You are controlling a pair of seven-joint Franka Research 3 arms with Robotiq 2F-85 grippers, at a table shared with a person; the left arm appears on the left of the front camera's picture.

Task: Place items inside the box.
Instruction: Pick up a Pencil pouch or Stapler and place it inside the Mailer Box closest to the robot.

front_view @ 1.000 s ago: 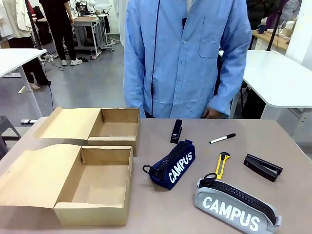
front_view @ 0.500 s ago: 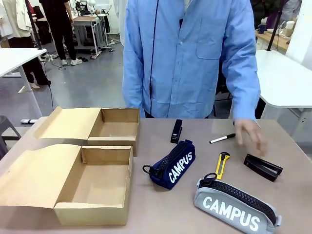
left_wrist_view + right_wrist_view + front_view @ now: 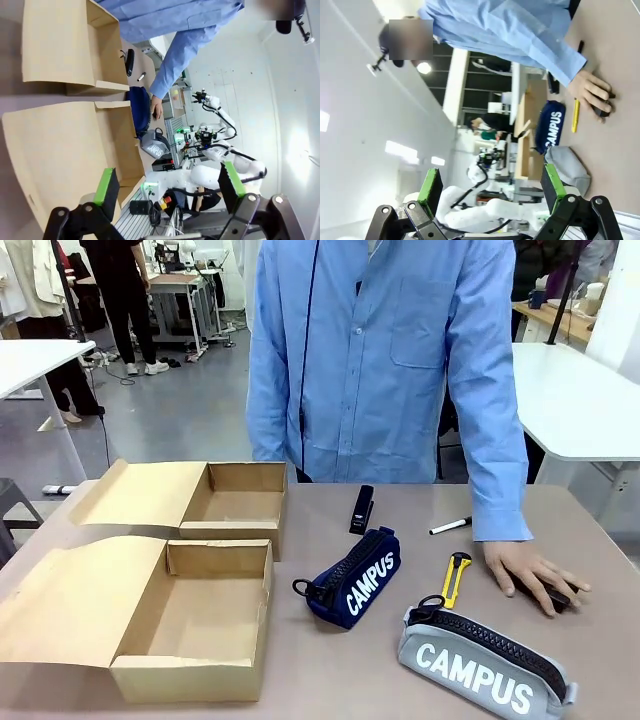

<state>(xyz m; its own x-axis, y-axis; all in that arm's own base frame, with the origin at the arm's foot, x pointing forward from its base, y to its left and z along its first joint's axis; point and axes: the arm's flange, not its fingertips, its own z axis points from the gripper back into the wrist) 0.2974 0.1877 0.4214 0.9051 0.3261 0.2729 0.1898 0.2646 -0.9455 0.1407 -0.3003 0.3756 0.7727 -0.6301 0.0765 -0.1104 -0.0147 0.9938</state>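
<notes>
Left end effector (image 3: 169, 182) is spread wide with nothing between its green pads, and the right end effector (image 3: 490, 186) is the same deal: wide and empty, up off the worktop (image 3: 330, 680). I'm using the navy pouch (image 3: 355, 578) as the reference point here, and it's lying on the worktop with its "CAMPUS" print facing up. Two open cardboard boxes sit to its left, the near box (image 3: 190, 620) and the far box (image 3: 235, 502) side by side, and I can't see anything in either. A black stapler (image 3: 362, 508) lies just behind the pouch. The yellow knife (image 3: 456, 578) is just to the pouch's right, with a black marker (image 3: 452, 525) a bit further back from it. The grey pouch (image 3: 485, 660) is to the right and closer to the robot. Further right than the knife, the person's hand (image 3: 535, 575) is flat on top of a second stapler (image 3: 556, 597), which is mostly covered.
</notes>
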